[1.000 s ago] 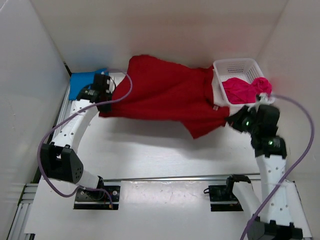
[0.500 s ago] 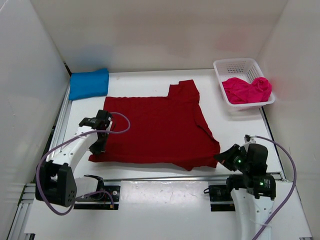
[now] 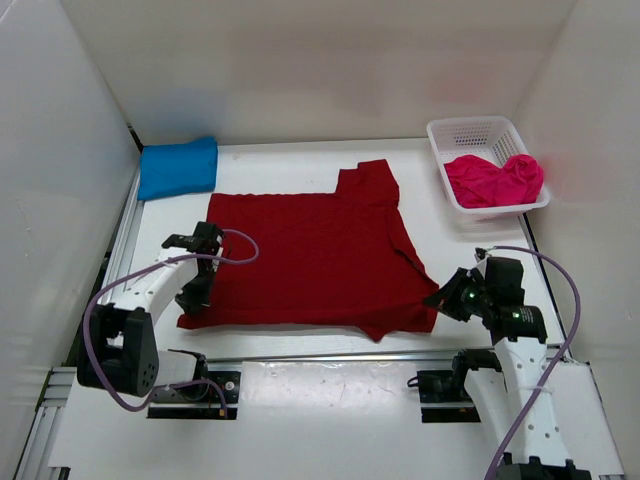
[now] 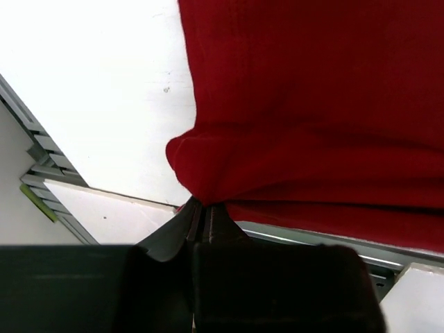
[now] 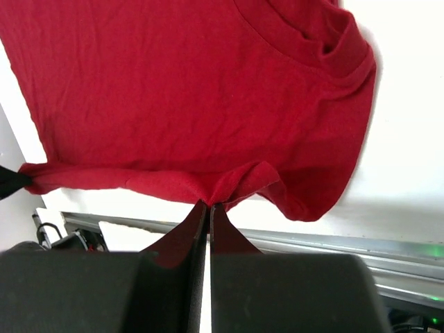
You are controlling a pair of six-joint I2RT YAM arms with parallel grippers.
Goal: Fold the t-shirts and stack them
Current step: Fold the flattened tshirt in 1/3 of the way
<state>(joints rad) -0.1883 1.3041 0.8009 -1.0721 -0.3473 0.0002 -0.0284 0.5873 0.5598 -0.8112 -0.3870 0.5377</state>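
**Overhead view.** A dark red t-shirt (image 3: 310,255) lies spread flat on a white table (image 3: 470,250). Its long axis runs crosswise from one arm to the other, with one sleeve pointing to the far side and the other at the near right corner. The left gripper (image 3: 192,300) is at the shirt's near left corner and the right gripper (image 3: 438,300) at its near right corner. Both touch the cloth, so each arm has one end of the near edge. Nearly all of the shirt lies beyond the two grippers, away from the arm bases. Far beyond the left gripper a blue t-shirt (image 3: 178,167) sits folded in the back corner. Far beyond the right gripper a pink t-shirt (image 3: 495,180) lies bunched in a white mesh basket (image 3: 468,125).

**Left wrist view.** The left gripper (image 4: 202,211) has its jaws together, pinching a small rolled corner of the red cloth (image 4: 312,104). The cloth stretches ahead of the fingertips and off to one side. A metal rail (image 4: 312,239) runs just below the pinched edge.

**Right wrist view.** The right gripper (image 5: 208,208) is also clamped, holding a gathered tuck of the near edge. The shirt (image 5: 173,83) fans out ahead of the fingertips, with what looks like the ribbed neck opening ahead and to the right.

The first fold probably turns on this. Both grips share the same long edge and the body lies straight ahead of them. Carrying that edge forward together would lay it over the far half.
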